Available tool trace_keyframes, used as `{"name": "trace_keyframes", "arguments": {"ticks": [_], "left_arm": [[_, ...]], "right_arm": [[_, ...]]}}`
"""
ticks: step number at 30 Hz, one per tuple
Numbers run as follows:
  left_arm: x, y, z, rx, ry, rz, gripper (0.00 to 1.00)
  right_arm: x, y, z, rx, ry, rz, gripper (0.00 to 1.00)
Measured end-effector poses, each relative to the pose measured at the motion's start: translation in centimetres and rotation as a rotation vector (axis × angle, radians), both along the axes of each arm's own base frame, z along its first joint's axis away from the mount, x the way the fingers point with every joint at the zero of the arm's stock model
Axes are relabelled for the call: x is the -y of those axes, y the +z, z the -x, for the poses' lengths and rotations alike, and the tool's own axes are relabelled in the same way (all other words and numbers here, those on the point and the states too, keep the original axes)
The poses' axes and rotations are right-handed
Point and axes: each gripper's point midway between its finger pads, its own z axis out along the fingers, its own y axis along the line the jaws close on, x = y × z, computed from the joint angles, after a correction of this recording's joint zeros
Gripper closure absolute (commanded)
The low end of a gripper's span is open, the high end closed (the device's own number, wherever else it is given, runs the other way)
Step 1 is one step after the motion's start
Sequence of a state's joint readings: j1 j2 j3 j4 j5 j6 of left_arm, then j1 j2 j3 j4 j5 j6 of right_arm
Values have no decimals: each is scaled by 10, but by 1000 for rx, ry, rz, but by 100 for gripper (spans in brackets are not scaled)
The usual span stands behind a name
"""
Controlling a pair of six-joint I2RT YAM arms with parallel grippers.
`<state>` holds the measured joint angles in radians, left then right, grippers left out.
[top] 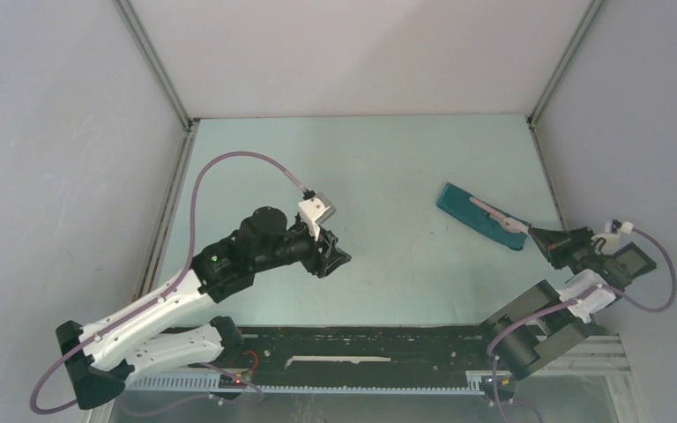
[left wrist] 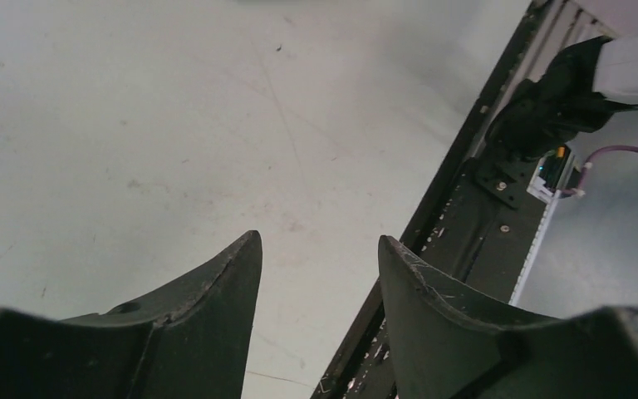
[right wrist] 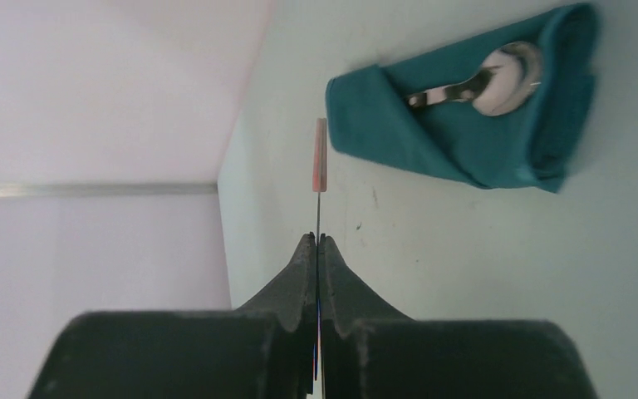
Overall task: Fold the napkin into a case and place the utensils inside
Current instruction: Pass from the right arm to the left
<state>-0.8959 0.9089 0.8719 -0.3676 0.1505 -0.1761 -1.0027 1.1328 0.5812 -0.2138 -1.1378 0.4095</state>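
Observation:
The teal napkin is folded into a narrow case (top: 479, 214) (right wrist: 457, 133) lying at the right of the table. A shiny spoon (right wrist: 503, 73) lies in its open fold, bowl uppermost in the right wrist view. My right gripper (top: 539, 236) (right wrist: 317, 238) is shut on the thin knife (top: 494, 211) (right wrist: 320, 158), seen edge-on. The handle reaches toward the case, its tip beside the case's edge. My left gripper (top: 335, 256) (left wrist: 320, 245) stands open over bare table at the centre left, holding nothing.
A black rail (top: 361, 352) (left wrist: 465, 208) runs along the table's near edge. The right arm's base (left wrist: 561, 100) shows at the rail's end. Pale walls with metal corner posts (top: 546, 84) close in the table on three sides.

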Motion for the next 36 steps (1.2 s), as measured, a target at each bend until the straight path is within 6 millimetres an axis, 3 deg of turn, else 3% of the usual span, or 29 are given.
{"name": "trace_keyframes", "arguments": {"ticks": [3, 8, 12, 20, 36], "left_arm": [[1, 14, 11, 33, -26, 37, 37], [0, 27, 20, 70, -36, 68, 31], [-3, 33, 21, 100, -16, 73, 28], [-13, 36, 18, 164, 35, 42, 27], [-18, 29, 15, 176, 58, -1, 27]], "right_arm": [[22, -2, 13, -10, -95, -18, 100], [40, -15, 31, -53, -181, -97, 100], [53, -25, 36, -82, -208, -173, 100], [76, -23, 42, -142, -199, -194, 100], [77, -43, 44, -204, -151, -221, 100]]}}
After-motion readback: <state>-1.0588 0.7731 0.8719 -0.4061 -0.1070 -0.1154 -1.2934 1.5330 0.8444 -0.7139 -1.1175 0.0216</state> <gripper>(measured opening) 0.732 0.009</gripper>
